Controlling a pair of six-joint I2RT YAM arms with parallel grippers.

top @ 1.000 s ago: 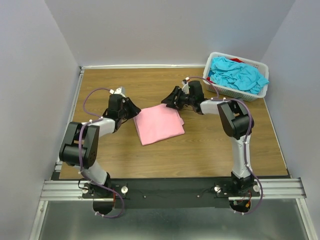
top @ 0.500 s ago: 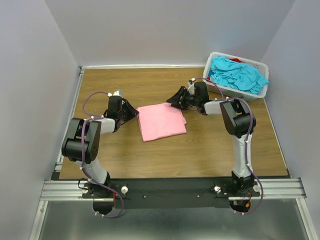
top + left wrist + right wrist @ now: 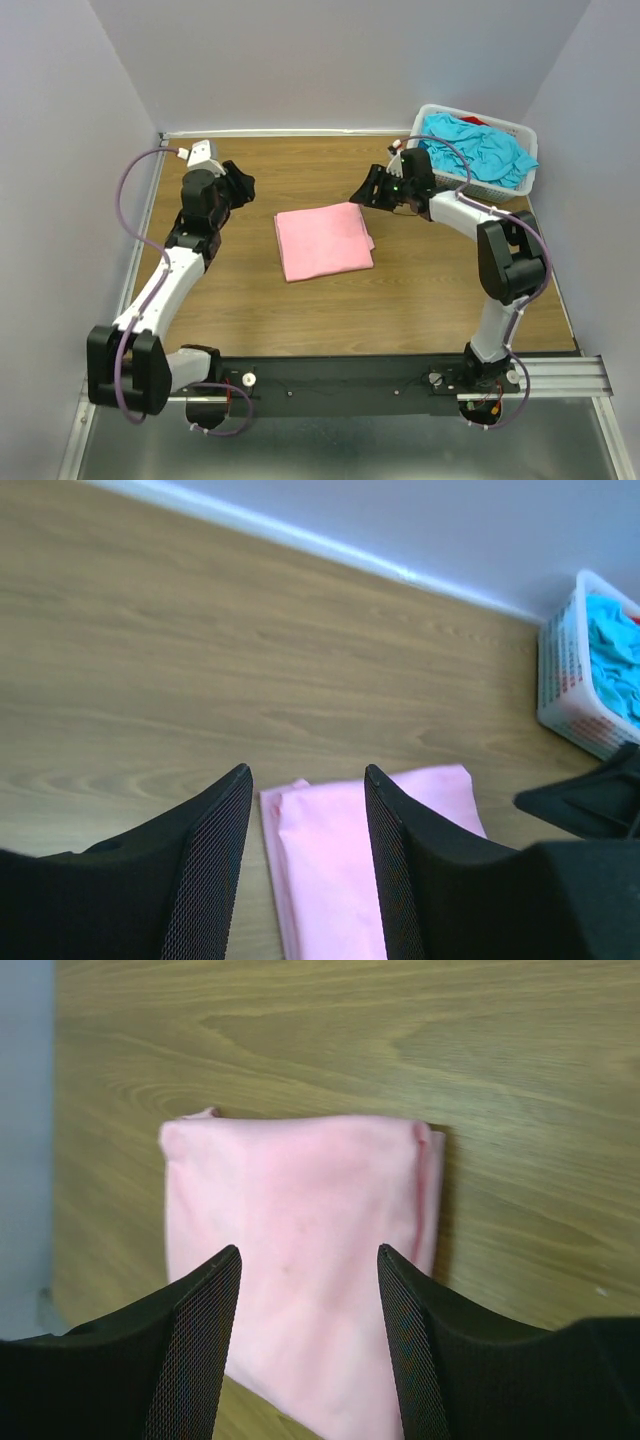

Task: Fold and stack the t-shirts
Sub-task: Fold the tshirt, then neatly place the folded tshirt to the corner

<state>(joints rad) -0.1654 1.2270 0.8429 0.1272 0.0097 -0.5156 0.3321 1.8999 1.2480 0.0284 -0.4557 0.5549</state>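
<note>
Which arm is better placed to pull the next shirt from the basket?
Right. The right end effector, open and empty, hovers beside the basket holding the blue shirt; the left end effector is across the table, beyond the folded pink shirt.

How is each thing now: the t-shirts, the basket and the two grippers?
pink t-shirt: folded, flat on the table, not held.
turquoise t-shirts: unfolded, crumpled in the basket.
red t-shirt: mostly hidden behind the turquoise ones.
basket: upright, holding shirts.
left gripper: open, empty, apart from the pink t-shirt.
right gripper: open, empty, near the pink t-shirt.
</note>
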